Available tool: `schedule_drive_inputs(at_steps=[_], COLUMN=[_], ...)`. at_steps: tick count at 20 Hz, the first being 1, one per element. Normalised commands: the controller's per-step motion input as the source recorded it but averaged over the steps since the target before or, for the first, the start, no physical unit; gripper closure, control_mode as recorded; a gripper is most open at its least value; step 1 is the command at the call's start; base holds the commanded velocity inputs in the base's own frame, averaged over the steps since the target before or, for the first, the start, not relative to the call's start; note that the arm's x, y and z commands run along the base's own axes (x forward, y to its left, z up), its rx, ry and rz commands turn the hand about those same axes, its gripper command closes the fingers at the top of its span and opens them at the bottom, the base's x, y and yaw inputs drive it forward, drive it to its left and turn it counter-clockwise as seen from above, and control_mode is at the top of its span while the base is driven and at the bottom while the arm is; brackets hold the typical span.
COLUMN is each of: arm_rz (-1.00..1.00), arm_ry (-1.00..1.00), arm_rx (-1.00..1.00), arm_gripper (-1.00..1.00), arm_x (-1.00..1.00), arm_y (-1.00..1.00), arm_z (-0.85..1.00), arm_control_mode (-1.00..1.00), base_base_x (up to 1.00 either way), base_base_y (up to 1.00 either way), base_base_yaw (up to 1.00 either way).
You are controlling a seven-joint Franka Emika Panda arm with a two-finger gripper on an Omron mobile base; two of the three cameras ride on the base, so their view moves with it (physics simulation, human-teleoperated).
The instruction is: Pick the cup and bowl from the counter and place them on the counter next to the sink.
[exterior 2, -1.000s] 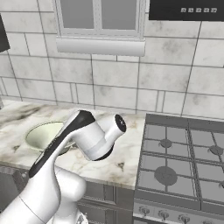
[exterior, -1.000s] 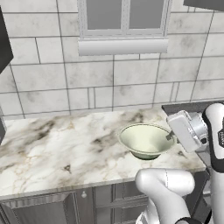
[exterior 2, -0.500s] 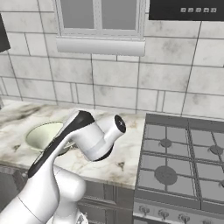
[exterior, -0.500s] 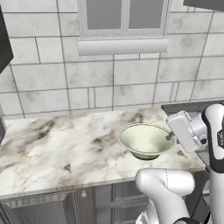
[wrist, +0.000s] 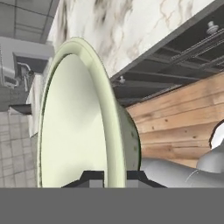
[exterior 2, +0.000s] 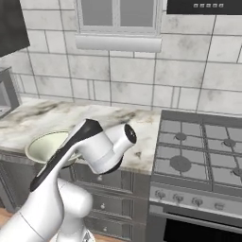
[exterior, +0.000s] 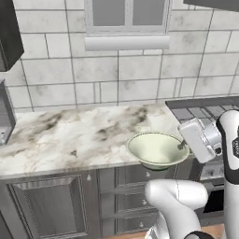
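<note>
My gripper (wrist: 114, 177) is shut on the thick rim of the pale cream-green bowl (wrist: 74, 122), one fingertip inside and one outside. The bowl (exterior: 158, 148) hangs level, just off the white marble counter (exterior: 70, 135), over its front edge and in front of the grey cabinets. The gripper (exterior: 183, 145) holds it from the right side. From the right base view the bowl (exterior 2: 45, 144) sits left of the arm, by the counter (exterior 2: 56, 118). The cup and the sink are out of view.
A grey gas stove (exterior 2: 203, 151) adjoins the counter on the right. A dark appliance (exterior: 3, 116) stands at the counter's left end under a dark wall cabinet (exterior: 9, 32). Grey cabinet doors (exterior: 46, 205) and a wooden floor (wrist: 183, 118) lie below.
The whole picture has shifted: the counter's front edge sits higher in both base views and more cabinet front shows. The bowl stays in my shut gripper, now hanging over the counter's edge.
</note>
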Motion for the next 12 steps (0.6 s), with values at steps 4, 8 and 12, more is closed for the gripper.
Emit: schedule_drive_inputs(at_steps=[4, 8, 12], arm_rz=[0.0, 0.0, 0.0], arm_ry=[0.0, 0.0, 0.0], arm_rx=[0.0, 0.0, 0.0], arm_gripper=[1.0, 1.0, 1.0], arm_x=[0.0, 0.0, 0.0], arm_y=[0.0, 0.0, 0.0], arm_z=[0.0, 0.0, 0.0], arm_control_mode=[1.0, 1.0, 1.0], base_base_x=[-0.13, -0.03, 0.0], base_base_y=[0.23, 0.53, 0.47], base_base_yaw=[0.49, 0.86, 0.95])
